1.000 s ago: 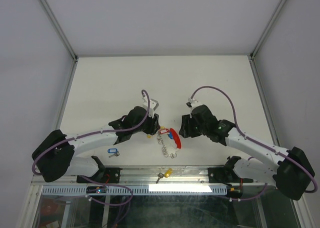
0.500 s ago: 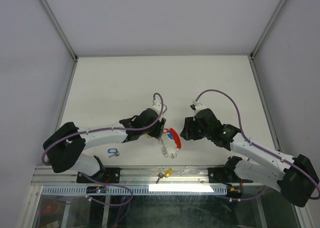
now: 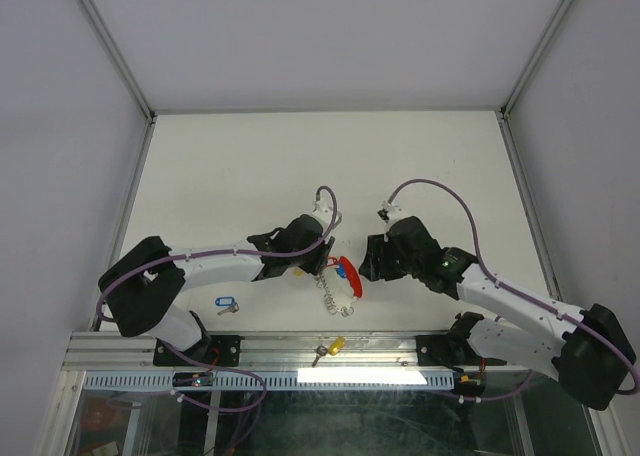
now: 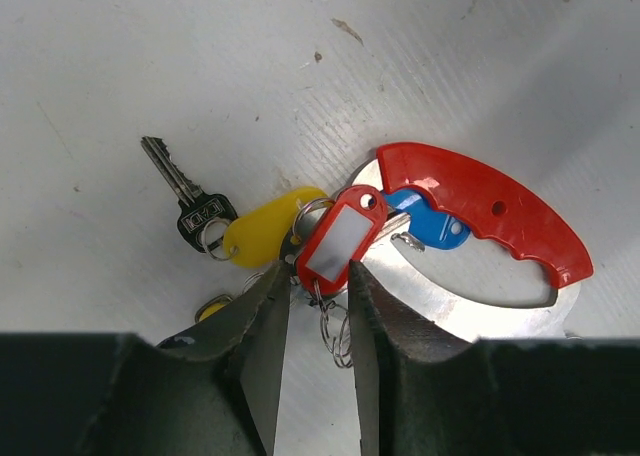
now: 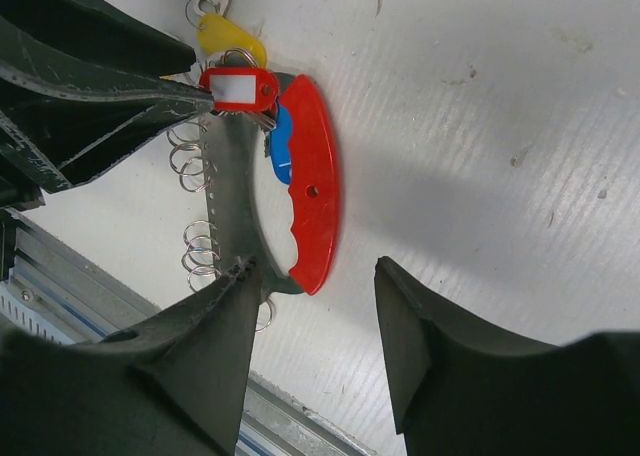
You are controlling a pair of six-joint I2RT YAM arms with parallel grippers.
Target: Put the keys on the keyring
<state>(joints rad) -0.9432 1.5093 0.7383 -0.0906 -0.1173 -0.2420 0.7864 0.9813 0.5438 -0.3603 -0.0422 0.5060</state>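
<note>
Keyring point(image 3: 346, 276): lying by table's point(image 3: 250, 166) near edge, open room spreading far.
Left gripper point(image 4: 318, 301): closing on red tag point(image 4: 340, 238).
Right gripper point(image 5: 315, 268): hanging just right of Keyring, jaws apart.

L tool point(image 4: 318, 281) closing on red-tag key point(image 4: 340, 238), keyring point(image 4: 480, 201) beside

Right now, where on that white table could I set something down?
Bare: the far half of the white table, from the left gripper and right gripper to the back edge. Crowded: between those grippers, where the curved red plastic keyring and tagged silver keys lie; a blue-tagged silver key sits near-left.
</note>
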